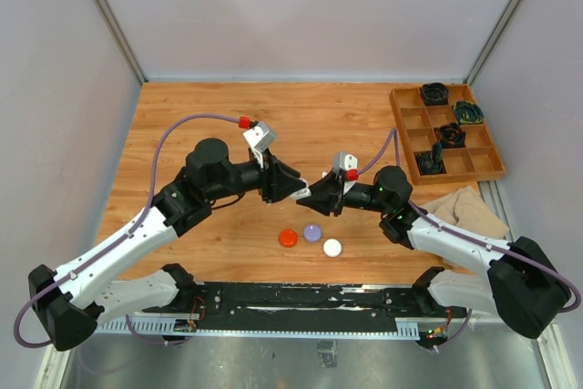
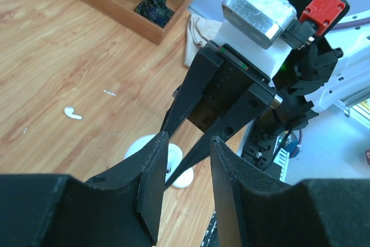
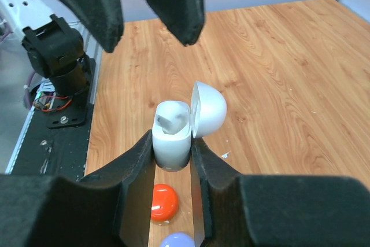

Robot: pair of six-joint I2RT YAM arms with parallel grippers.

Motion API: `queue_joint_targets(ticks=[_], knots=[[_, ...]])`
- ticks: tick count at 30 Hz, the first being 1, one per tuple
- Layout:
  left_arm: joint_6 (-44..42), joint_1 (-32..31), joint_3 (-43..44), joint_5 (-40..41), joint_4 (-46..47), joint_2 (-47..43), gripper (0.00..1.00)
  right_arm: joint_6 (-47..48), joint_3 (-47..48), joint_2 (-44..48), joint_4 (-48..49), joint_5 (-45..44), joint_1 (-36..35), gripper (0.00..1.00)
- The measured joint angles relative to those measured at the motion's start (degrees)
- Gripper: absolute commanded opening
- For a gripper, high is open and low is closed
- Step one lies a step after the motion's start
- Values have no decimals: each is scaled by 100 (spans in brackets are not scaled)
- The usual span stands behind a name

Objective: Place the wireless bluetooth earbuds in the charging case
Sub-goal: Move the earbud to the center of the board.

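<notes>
My right gripper (image 3: 171, 143) is shut on the white charging case (image 3: 171, 143) and holds it upright above the table. The case's domed lid (image 3: 209, 108) is swung open, and one white earbud (image 3: 171, 121) sits in a slot. Another white earbud (image 2: 73, 113) lies loose on the wood. My left gripper (image 2: 186, 138) hovers just above the case (image 2: 173, 159), open, with nothing between its pads. In the top view the two grippers meet tip to tip at mid-table, left gripper (image 1: 297, 189) and right gripper (image 1: 310, 197), and partly hide the case.
A red puck (image 1: 288, 238), a lilac puck (image 1: 312, 232) and a white puck (image 1: 332, 247) lie near the front edge below the grippers. A wooden compartment tray (image 1: 407, 138) with dark bundles stands at the back right, with a beige cloth (image 1: 466, 210) in front of it.
</notes>
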State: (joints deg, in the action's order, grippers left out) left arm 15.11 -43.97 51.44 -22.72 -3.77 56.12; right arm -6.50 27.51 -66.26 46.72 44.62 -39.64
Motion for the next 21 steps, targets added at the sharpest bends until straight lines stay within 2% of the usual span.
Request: queue_joint_targets(ticks=[11, 15, 18, 21], knots=[[177, 0, -74, 378, -516, -68, 38, -15, 0, 0, 0, -284, 4, 8], [210, 0, -74, 474, -560, -66, 41, -13, 0, 0, -7, -352, 4, 8], [264, 0, -92, 643, -544, -79, 45, 17, 0, 24, -136, -647, 7, 7], [348, 0, -208, 916, -527, -142, 48, 101, -2, 210, -566, -1305, 20, 8]])
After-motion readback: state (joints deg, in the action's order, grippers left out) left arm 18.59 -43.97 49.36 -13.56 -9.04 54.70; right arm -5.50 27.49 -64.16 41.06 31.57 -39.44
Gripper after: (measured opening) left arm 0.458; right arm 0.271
